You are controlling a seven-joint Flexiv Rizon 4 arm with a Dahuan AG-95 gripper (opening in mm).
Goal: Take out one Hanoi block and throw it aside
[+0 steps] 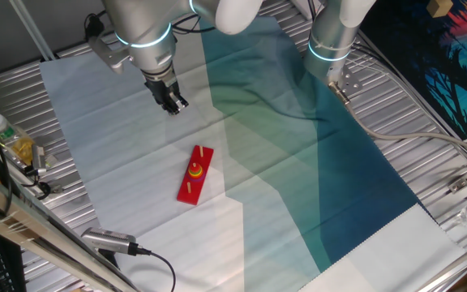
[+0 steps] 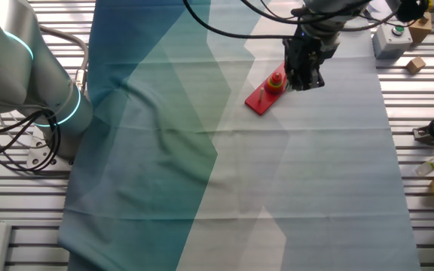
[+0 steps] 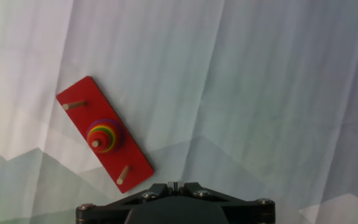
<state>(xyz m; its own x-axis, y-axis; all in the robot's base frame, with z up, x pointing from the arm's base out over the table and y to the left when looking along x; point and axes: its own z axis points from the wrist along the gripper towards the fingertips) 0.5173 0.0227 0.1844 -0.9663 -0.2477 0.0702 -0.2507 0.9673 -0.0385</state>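
the black two-finger gripper (image 1: 174,104) hangs above the pale part of the cloth, off the board and touching nothing. in the hand view its fingertips (image 3: 174,185) meet at the bottom edge of the picture, clenched on nothing.

the long red rectangular peg board (image 1: 194,174) lies flat on the blue-and-white folded cloth (image 1: 298,162), set at a slant, near the line where the white part meets the green-blue part. three wooden pegs stand on it; the two end pegs are bare. the middle peg carries a stack of coloured rings, widest at the bottom. the small red round hanoi block (image 3: 96,139) sits at the top of that stack, around the peg, still on the board.

open cloth lies on every side of the board, widest toward the right in the hand view. the cloth edges rest on a ribbed metal table (image 1: 6,89). along the table edges stand a plastic bottle (image 1: 0,128), a grey switch box (image 2: 392,39) and a small handheld device with a cable (image 1: 110,240), all well apart from the board.
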